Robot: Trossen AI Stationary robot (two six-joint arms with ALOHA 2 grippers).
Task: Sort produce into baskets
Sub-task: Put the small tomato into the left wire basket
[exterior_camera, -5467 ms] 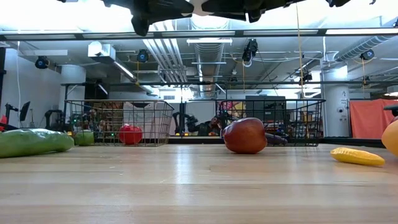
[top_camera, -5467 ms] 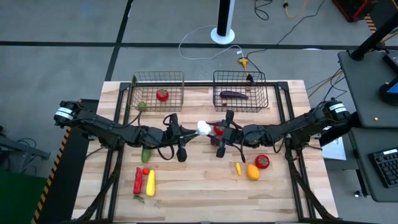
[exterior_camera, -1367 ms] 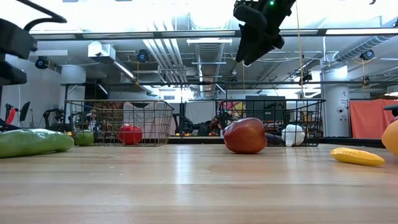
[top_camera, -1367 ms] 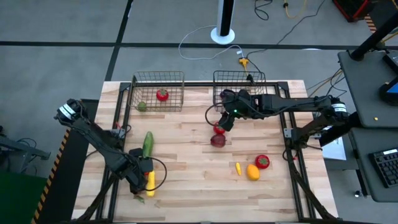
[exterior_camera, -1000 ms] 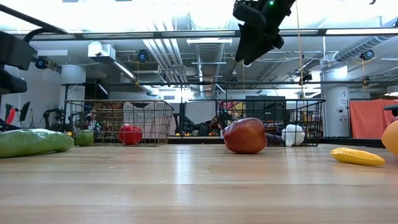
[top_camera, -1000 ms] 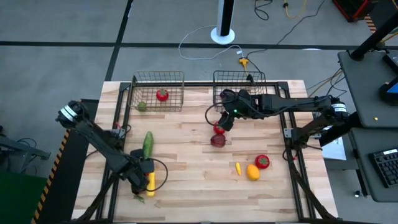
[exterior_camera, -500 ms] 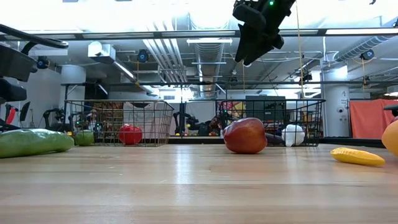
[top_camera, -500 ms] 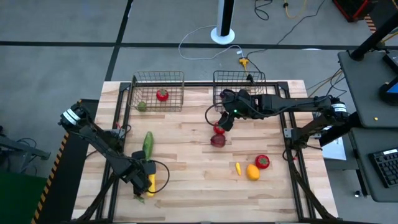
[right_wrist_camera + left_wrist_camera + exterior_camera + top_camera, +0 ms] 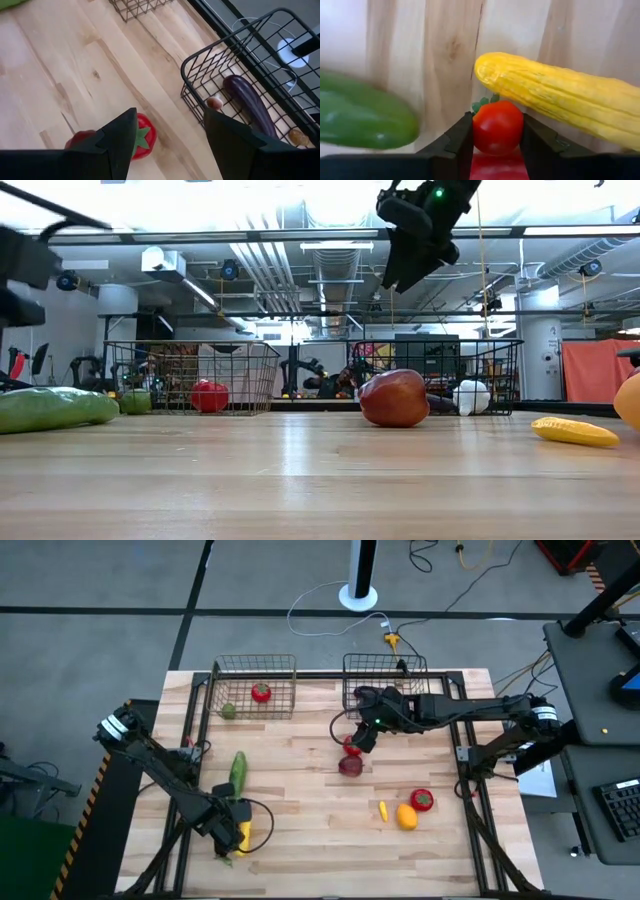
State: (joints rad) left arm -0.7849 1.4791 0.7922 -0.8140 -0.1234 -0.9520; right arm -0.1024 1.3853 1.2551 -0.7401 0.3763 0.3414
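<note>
Left pincer [image 9: 496,150] clamps a small red tomato [image 9: 497,126], yellow squash [image 9: 560,97] and green cucumber [image 9: 362,117] flanking it

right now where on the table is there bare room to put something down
Free: the wood between the cucumber and the dark-red fruit, and the near edge right of the yellow squash. Crowded: the near-left corner where the left gripper works, and the group by the orange.
</note>
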